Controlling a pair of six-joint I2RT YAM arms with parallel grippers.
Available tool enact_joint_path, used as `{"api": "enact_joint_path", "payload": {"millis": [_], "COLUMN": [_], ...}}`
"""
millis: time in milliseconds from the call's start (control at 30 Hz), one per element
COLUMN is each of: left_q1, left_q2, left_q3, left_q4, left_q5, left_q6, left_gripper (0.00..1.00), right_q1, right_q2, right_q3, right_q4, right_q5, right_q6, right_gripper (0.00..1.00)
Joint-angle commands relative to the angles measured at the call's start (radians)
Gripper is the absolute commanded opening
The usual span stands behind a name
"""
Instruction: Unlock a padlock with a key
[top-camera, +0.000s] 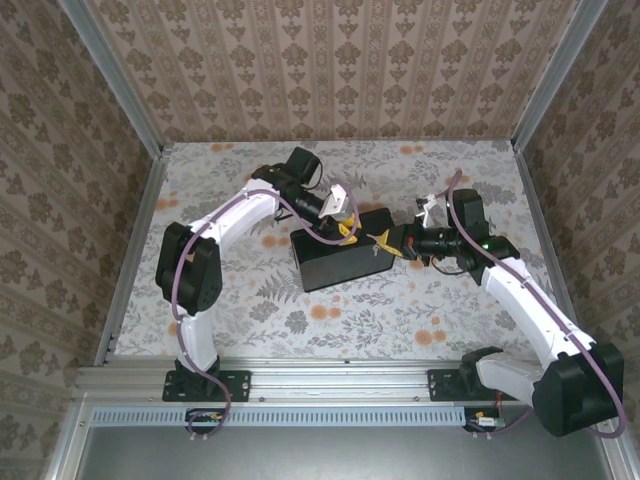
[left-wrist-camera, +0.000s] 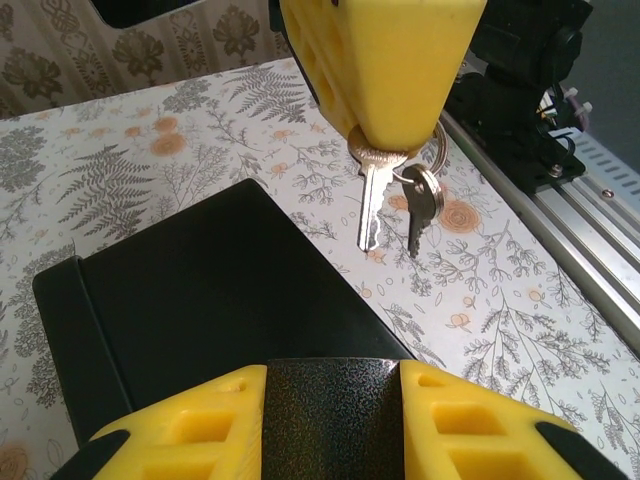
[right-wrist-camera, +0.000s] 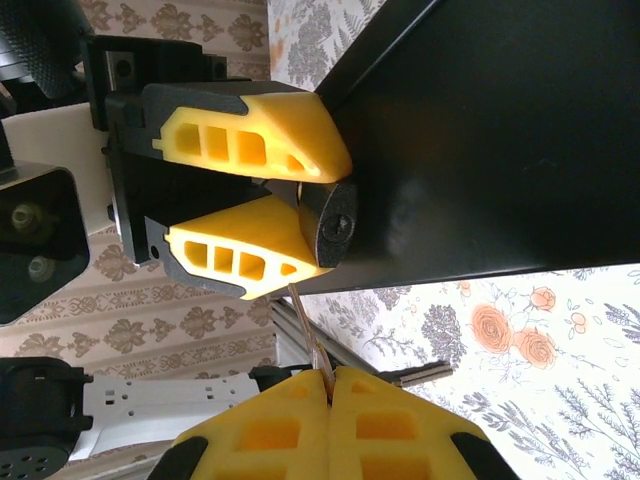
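My left gripper (left-wrist-camera: 333, 372) is shut on the padlock (left-wrist-camera: 333, 425), a small dark speckled metal block held just above the black box (left-wrist-camera: 200, 300). From the right wrist, the padlock (right-wrist-camera: 330, 225) shows its keyhole end between the left gripper's yellow fingers (right-wrist-camera: 250, 130). My right gripper (right-wrist-camera: 330, 378) is shut on the key (right-wrist-camera: 310, 335), whose thin blade points left, its tip just right of the padlock and outside the keyhole. In the left wrist view the key (left-wrist-camera: 369, 205) hangs from the right gripper (left-wrist-camera: 385, 140) with a second key (left-wrist-camera: 421, 205) on the ring. From above, the left gripper (top-camera: 345, 228) and right gripper (top-camera: 385, 240) meet over the box (top-camera: 345, 262).
The floral tablecloth (top-camera: 400, 310) covers the table. An aluminium rail (left-wrist-camera: 575, 235) runs along the near edge. Wallpapered walls (top-camera: 330, 70) close in the back and both sides. The right arm's dark body (left-wrist-camera: 520, 90) stands close behind the keys.
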Motion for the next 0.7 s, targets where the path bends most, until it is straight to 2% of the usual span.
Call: {"api": "enact_joint_path", "payload": {"millis": [0, 167, 667], "left_q1": [0.012, 0.015, 0.011], "left_q2": [-0.058, -0.080, -0.097], "left_q3": [-0.021, -0.062, -0.099], "left_q4": [0.060, 0.134, 0.193], "left_q5": [0.092, 0.117, 0.136], "left_q6": [-0.027, -0.066, -0.089], "left_gripper": [0.27, 0.27, 0.26], "right_q1": [-0.006, -0.006, -0.006], "right_q2": [0.020, 0.042, 0.084], "right_q3": [0.037, 0.034, 0.025], "right_q4": [-0.032, -0.005, 0.070], "right_q5": [-0.022, -0.036, -0.068], "right_q6": [-0.017, -0.001, 0.033], "right_gripper": [0.00, 0.00, 0.00]}}
